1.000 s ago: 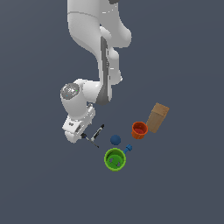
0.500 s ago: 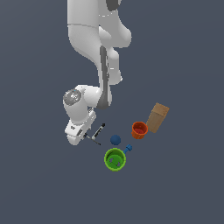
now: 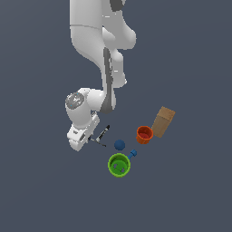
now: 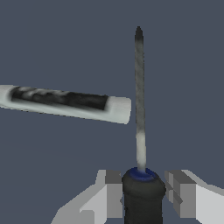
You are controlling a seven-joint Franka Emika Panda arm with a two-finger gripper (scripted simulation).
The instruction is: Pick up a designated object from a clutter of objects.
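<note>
Beside screwdriver (image 4: 140, 109): marker (image 4: 65, 103) (not touching); gripper (image 4: 142, 192) astride.

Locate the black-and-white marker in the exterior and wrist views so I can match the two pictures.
Exterior view: the marker is a small dark stick beside the gripper, toward the exterior view's left of the blue ball.
Wrist view: the marker lies on the floor, its white end close to the screwdriver shaft.
Shared landmark: the screwdriver, its handle between the gripper's fingers.
</note>
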